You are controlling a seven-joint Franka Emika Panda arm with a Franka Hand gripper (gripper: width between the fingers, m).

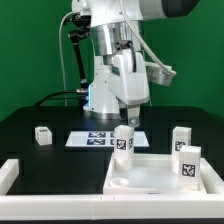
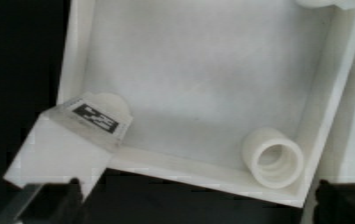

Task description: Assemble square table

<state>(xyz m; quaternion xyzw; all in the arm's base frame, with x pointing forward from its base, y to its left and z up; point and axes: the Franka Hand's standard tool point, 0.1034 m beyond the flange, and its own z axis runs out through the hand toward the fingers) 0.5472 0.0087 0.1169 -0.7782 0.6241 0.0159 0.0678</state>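
The square table's white slab [image 1: 160,178] lies at the exterior view's lower right, and in the wrist view the slab [image 2: 192,80] shows a round corner socket [image 2: 273,158]. One tagged white leg [image 1: 123,142] stands upright at the slab's back-left corner; the wrist view shows this leg [image 2: 76,140] by the slab's edge. My gripper [image 1: 130,118] hangs just above that leg, open, with nothing between its fingers [image 2: 49,200]. A second leg [image 1: 188,163] stands on the slab, a third [image 1: 180,137] behind it. One more leg [image 1: 42,134] lies far off at the left.
The marker board [image 1: 100,139] lies flat behind the slab, in front of the robot's base [image 1: 100,95]. A white rail [image 1: 10,172] sits at the exterior view's lower left. The table surface is black.
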